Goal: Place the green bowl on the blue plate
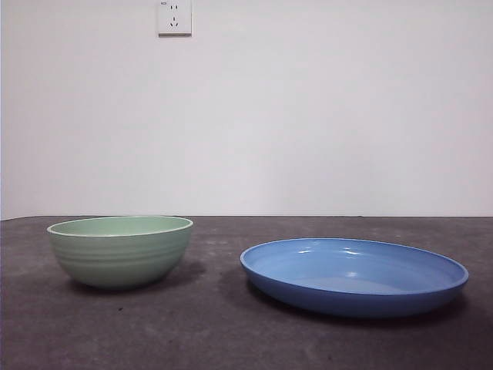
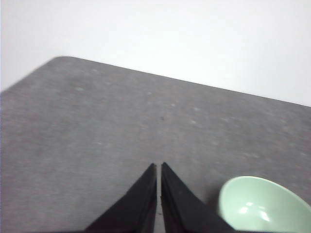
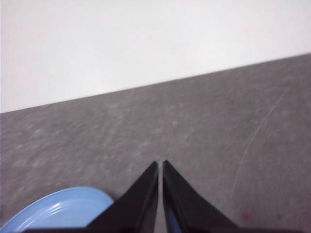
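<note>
Nearest, the blue plate lies empty right of the green bowl, apart on the bench, probably awaiting the bowl, since both grippers' fingers, left and right, are closed on nothing.

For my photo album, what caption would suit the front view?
Green bowl and blue plate sit apart on a dark table below a wall socket.

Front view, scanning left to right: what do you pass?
green bowl → wall socket, high on the wall → blue plate. Bowl and plate stand apart on the table; no gripper shows here.
</note>
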